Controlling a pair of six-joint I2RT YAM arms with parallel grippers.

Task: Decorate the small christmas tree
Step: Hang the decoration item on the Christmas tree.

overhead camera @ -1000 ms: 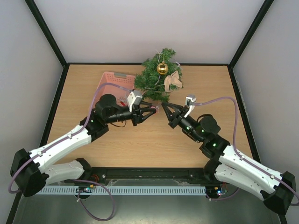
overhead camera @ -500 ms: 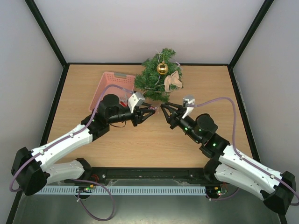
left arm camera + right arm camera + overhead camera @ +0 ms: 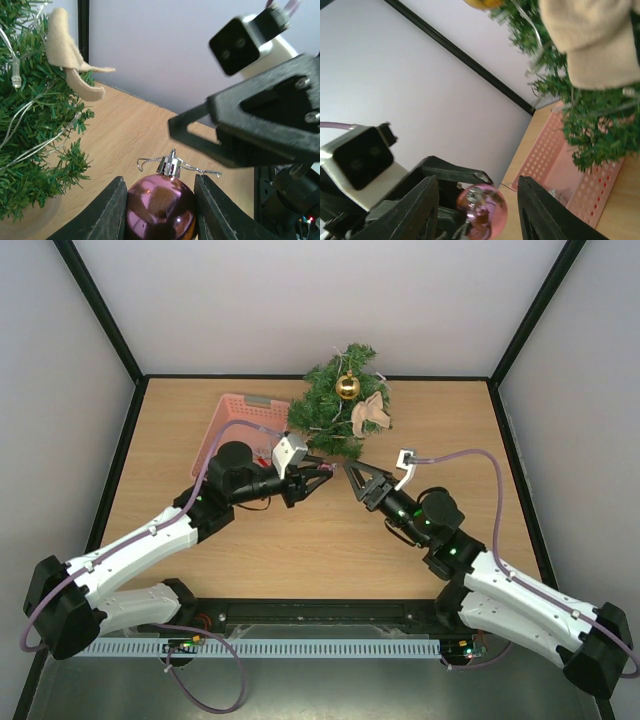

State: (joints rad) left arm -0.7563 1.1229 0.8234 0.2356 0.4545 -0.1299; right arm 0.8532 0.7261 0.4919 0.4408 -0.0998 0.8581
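While your left jaws hold the glossy purple ball ornament (image 3: 159, 207) steady, your right jaws stand wide facing its silver cap (image 3: 169, 166), likely for its hanger.

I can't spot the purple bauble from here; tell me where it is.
In the left wrist view the purple bauble is clamped in the jaws of the left gripper, just in front of the small christmas tree, facing the open right gripper.
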